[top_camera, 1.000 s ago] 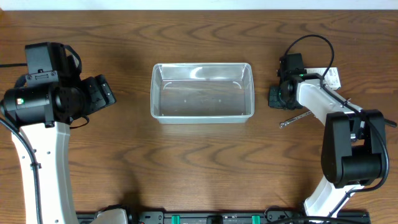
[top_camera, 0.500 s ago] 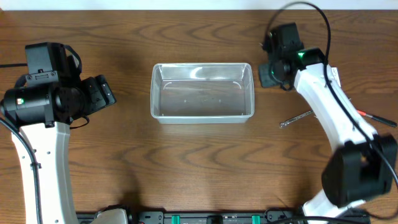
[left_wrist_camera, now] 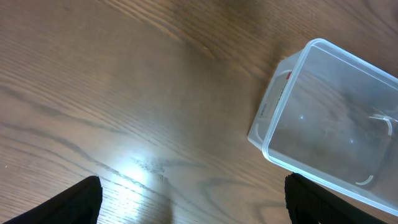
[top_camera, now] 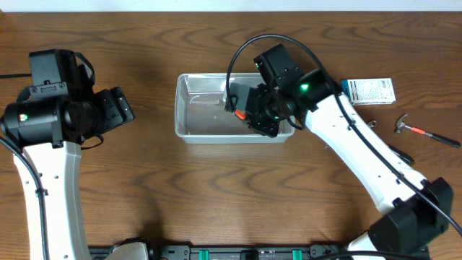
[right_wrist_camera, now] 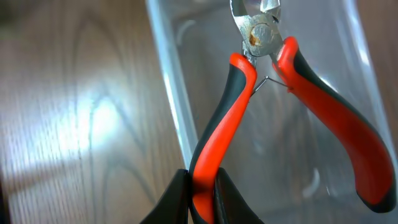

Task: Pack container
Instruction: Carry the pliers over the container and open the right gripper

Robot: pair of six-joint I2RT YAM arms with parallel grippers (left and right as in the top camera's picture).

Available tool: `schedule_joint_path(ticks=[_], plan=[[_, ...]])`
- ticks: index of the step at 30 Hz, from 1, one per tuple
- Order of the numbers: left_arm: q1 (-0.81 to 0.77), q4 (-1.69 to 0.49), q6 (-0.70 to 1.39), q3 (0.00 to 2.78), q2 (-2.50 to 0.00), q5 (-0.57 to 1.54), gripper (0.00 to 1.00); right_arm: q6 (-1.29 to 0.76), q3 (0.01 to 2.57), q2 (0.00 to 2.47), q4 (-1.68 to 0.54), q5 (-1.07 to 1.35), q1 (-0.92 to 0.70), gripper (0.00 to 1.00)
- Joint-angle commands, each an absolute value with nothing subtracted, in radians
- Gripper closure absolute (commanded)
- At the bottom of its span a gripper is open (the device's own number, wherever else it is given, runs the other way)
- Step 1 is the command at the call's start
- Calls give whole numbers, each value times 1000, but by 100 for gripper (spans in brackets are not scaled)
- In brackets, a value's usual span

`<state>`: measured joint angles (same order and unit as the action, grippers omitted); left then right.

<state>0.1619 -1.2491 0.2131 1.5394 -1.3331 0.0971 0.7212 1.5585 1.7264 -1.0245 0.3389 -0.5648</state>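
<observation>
Container (top_camera: 189, 131) with pliers (right_wrist_camera: 217, 143) held over it

The clear container sits on the brown table (top_camera: 231, 195), near the middle and a bit toward the far side. The right gripper (top_camera: 253, 115) hangs over the right half of it. Its two fingers (right_wrist_camera: 177, 198) are pressed tight on one handle of the pliers. The pliers have red and black handles and a grey metal head. From the wrist view, the head points away from the gripper, over the inside of the container. The other handle sticks out free to the side. It is hard to tell if the pliers touch the bottom.

The left gripper (top_camera: 121, 108) is off to the left of the container, apart from it. Its fingers are spread wide over the bare wood.

A small blue-and-white box (top_camera: 368, 92) and a little hammer (top_camera: 419, 132) with a red handle lie on the right, well apart from the container.
</observation>
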Motion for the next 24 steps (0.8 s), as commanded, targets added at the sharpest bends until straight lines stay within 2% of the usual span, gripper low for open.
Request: schedule_joint_path(ticks=[1, 8, 16, 17, 21, 22, 24], plan=[[162, -1249, 222, 1539, -1333, 86, 14, 813, 1555, 1805, -1025, 402, -554, 99], [162, -1250, 222, 1539, -1333, 85, 14, 793, 1555, 1977, -978, 401, -529, 99], [162, -1249, 222, 1539, -1333, 85, 14, 756, 1555, 2055, -927, 401, -521, 99], [162, -1249, 222, 1539, -1333, 85, 14, 756, 1555, 2056, -926, 400, -521, 94], [162, -1250, 222, 1539, -1333, 85, 14, 756, 1556, 2055, -920, 400, -517, 46], [162, -1250, 222, 1539, -1333, 85, 13, 755, 1558, 2055, -920, 400, -516, 43], [162, -1250, 222, 1539, -1333, 85, 14, 725, 1567, 2054, -920, 390, -512, 42]])
